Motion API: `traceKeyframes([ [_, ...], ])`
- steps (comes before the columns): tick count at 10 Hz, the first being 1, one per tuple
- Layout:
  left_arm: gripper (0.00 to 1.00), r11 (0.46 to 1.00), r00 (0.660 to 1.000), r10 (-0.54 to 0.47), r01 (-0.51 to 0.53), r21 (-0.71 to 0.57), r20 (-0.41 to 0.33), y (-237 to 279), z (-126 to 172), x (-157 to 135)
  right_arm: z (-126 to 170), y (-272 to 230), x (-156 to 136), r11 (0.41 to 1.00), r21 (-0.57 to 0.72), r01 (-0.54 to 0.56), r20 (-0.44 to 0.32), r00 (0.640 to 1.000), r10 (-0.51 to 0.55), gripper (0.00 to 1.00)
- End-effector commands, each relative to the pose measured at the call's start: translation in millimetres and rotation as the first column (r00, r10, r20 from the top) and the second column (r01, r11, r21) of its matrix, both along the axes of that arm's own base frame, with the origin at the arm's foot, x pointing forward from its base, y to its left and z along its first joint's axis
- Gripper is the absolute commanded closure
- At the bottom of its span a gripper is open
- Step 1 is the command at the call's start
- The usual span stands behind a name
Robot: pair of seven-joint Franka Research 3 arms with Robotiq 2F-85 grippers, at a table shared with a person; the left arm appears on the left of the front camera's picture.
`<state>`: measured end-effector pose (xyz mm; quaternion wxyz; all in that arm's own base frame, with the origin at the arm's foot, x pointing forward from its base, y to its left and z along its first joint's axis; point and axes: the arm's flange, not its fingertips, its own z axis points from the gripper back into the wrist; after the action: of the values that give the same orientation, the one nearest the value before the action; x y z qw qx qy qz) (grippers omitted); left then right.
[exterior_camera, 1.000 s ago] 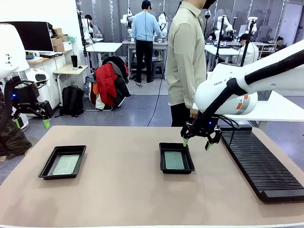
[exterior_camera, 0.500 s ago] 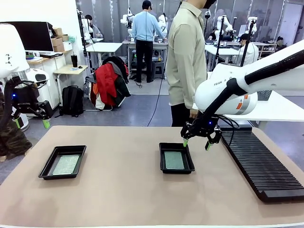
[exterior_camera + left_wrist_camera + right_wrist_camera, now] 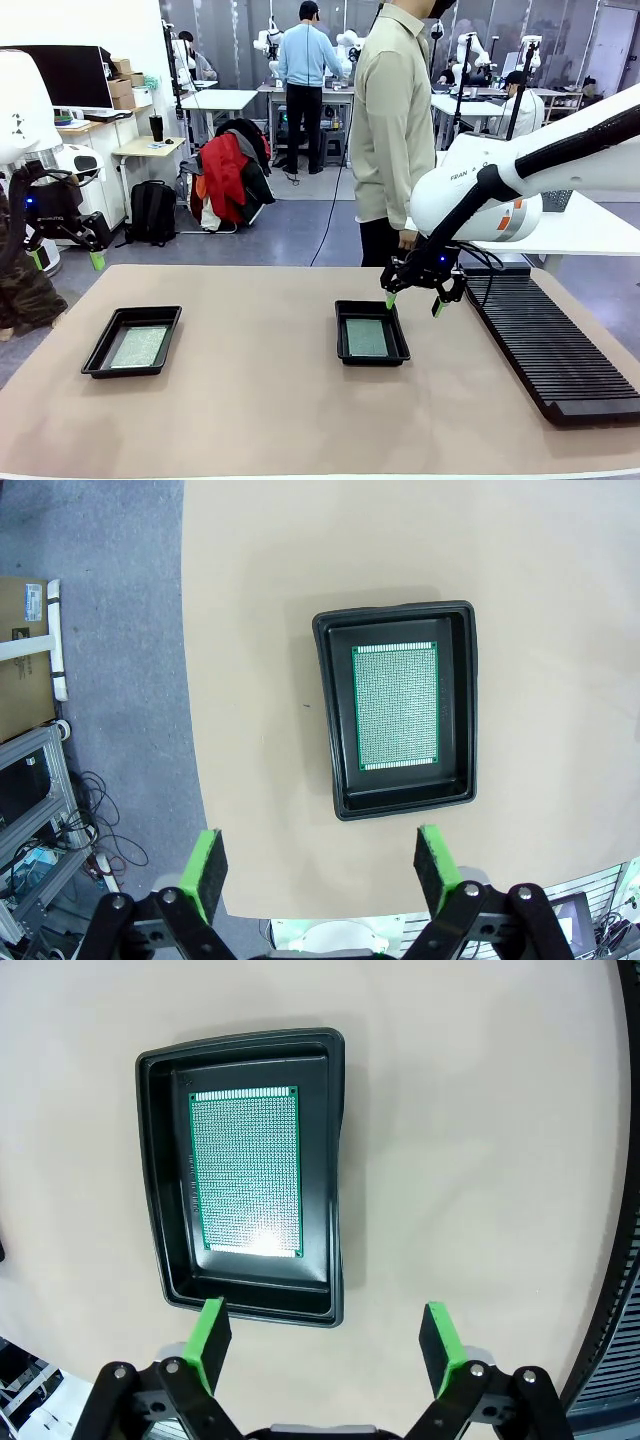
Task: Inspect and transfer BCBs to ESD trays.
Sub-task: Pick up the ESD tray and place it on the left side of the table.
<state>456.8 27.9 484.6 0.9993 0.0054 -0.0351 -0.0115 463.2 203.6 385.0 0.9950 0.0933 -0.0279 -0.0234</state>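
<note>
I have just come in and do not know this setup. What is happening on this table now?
Nothing is being handled at the moment. Two black ESD trays lie on the table, the left tray and the middle tray, each with one green BCB flat inside, and. The right gripper hangs with open jaws beside the middle tray's far right corner, holding nothing. The left gripper waits open off the table's left edge. A person stands at the far side.

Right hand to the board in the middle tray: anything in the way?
Nothing visible. The right hand hangs open just past the middle tray's far right corner, with bare air below it. The board lies flat on the tray floor, uncovered. The rack sits off to the right, clear of the path.
</note>
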Motion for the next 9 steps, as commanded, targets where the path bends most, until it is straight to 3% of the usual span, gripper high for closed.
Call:
traceKeyframes([
  [1,0.0,1.0,1.0,0.002,-0.003,0.001,0.005,0.7,-2.3,0.3,-1.0,1.4,-0.9,1.0,0.004,0.0,-0.002,1.0,0.0,0.0],
  [7,0.0,1.0,1.0,0.0,0.0,0.0,0.0,0.0,0.0,0.0,0.0,0.0,0.0,1.0,0.0,0.0,0.0,1.0,0.0,0.0],
  [9,0.0,0.999,1.0,-0.004,0.004,0.044,0.003,-30.8,26.5,-12.0,11.4,-26.4,-15.2,0.997,0.076,0.009,0.018,1.0,-0.01,0.0],
])
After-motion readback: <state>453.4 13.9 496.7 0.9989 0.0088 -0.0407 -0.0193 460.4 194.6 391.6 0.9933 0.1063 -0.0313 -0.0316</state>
